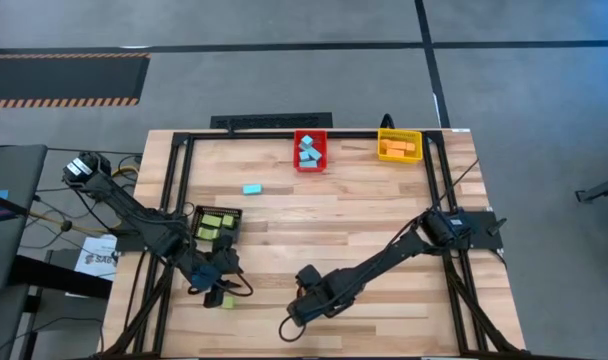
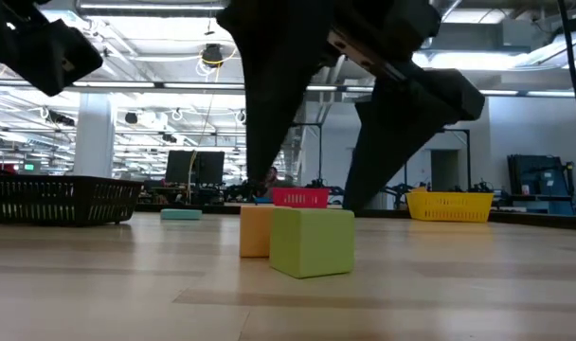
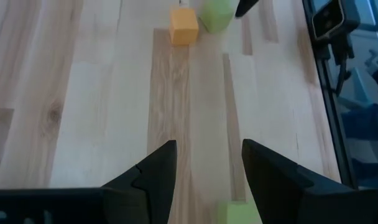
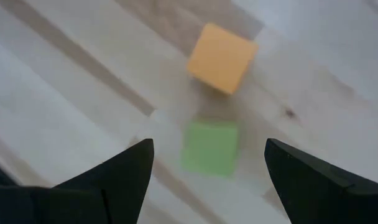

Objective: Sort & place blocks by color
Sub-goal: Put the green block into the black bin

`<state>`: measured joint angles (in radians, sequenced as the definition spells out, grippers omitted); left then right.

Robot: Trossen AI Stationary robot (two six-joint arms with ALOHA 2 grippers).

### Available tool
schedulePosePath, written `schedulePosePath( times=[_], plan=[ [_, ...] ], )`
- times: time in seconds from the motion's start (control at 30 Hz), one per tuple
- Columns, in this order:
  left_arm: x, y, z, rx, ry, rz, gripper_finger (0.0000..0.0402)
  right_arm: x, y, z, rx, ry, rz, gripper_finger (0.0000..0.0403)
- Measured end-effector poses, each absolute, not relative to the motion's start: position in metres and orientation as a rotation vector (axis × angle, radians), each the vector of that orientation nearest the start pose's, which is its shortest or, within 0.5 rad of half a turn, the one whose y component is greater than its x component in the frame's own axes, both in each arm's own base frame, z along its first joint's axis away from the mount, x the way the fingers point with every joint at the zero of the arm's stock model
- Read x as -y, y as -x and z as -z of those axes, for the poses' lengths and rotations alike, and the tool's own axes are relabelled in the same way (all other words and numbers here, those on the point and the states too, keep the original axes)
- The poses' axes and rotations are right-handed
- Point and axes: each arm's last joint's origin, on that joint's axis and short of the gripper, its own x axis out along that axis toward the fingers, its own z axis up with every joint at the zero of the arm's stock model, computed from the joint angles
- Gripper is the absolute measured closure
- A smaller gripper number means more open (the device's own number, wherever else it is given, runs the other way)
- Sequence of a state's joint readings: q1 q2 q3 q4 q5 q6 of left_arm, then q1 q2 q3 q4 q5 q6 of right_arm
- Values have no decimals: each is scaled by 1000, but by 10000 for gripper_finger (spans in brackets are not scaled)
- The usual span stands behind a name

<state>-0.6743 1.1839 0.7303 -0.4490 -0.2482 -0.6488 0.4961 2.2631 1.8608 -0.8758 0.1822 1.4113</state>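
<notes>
Butcher-block wooden table [image 1: 324, 220] with a black metal frame, carrying all items below. Left arm, dark and jointed, reaches in from the table's left edge. The left gripper [image 3: 209, 144] is low over the near-left part of the board, fingers moderately apart with only bare wood between them and nothing held. Right arm, dark and jointed, stretches from the right edge to the near middle. The right gripper [image 4: 209, 143] is poised above two loose cubes with fingers spread wide, gripping nothing. Black slotted plastic bin [image 1: 216, 211], left of centre and just beyond the left gripper, holds several green blocks [image 1: 214, 224]. Red slotted plastic bin [image 1: 310, 135], at the far edge near the middle, holds a cluster of light blue blocks [image 1: 308, 152]. Yellow slotted plastic bin [image 1: 399, 134], at the far edge to the right of the red one, holds orange blocks [image 1: 397, 149]. Loose light blue bar block [image 1: 252, 188], on open wood between the black and red bins. Loose green cube [image 2: 312, 242], on the table directly under the right gripper, between its fingers. Loose orange cube [image 4: 222, 57], just beside that green cube, with contact not discernible. Small green block [image 3: 235, 213], on the table under the left gripper, close by one finger.
</notes>
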Motion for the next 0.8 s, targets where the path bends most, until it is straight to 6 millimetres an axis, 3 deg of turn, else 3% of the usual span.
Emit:
schedulePosePath(
  times=[0.13,0.3,0.43,0.57,0.73,0.8],
  plan=[
    [136,-182,-220,-881,202,107,233,-219,-412,-173,-1119,-771,564,74],
    [136,-183,-221,-858,226,97,233,-224,-419,-144,-1152,-754,550,74],
    [137,-184,-222,-848,248,94,233,-224,-420,-141,-1132,-750,570,89],
    [137,-184,-222,-845,266,89,233,-223,-418,-143,-1112,-714,592,151],
    [137,-184,-223,-843,284,79,233,-223,-415,-165,-1081,-650,511,291],
    [138,-185,-223,-836,296,78,233,-226,-412,-187,-1021,-613,439,285]
  ],
)
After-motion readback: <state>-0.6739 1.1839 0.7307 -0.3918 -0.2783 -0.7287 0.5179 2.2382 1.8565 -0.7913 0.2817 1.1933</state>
